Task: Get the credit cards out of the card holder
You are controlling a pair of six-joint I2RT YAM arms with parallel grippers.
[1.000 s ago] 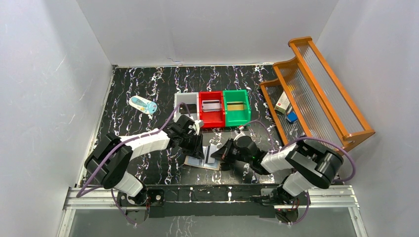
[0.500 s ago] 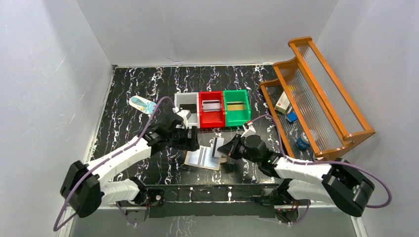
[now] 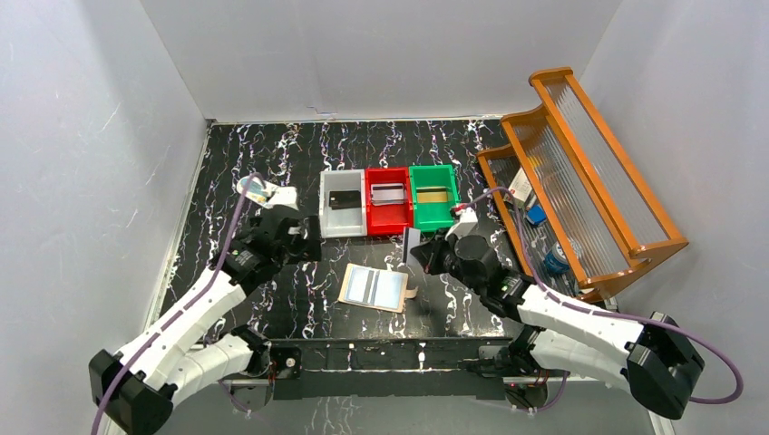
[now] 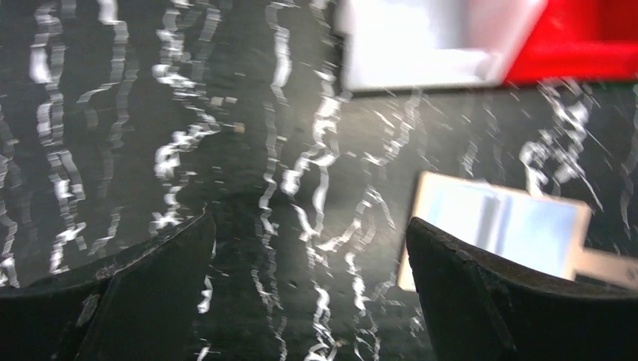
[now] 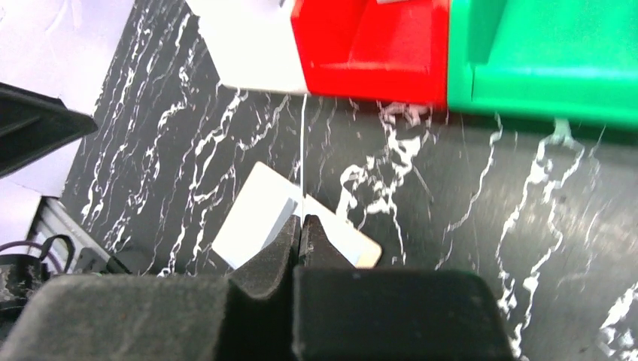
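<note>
The card (image 5: pixel 302 158) stands on edge in the right pincer (image 5: pixel 302 226), whose jaws are clamped together on its lower edge, so in that wrist's view it shows only as a thin pale line rising from the tips. It looks light, stiff and slick. With such a narrow pinch at one edge it could probably pivot or slide out, so a bite deeper on the flat faces would be safer.

The holder (image 3: pixel 374 288) lies open and flat on the desk (image 3: pixel 272 163), under and just to the left of that pincer, its pale pockets facing up. Being soft and light, it would likely drag along if a card caught in a pocket, so it is best pinned at an outer edge or at the tab. I cannot tell whether any cards remain inside.

Beyond the right pincer's tips are the white bin (image 3: pixel 328 224), the red bin (image 3: pixel 388 223) and the green bin (image 3: pixel 433 218) in a row. They hold a black card (image 3: pixel 343 199), a silver card (image 3: pixel 388 193) and a gold card (image 3: pixel 433 194).

The left pincer (image 4: pixel 310 222) hangs with its jaws wide apart and nothing between them. The holder lies to the right of it and nearer to me, apart from it.
</note>
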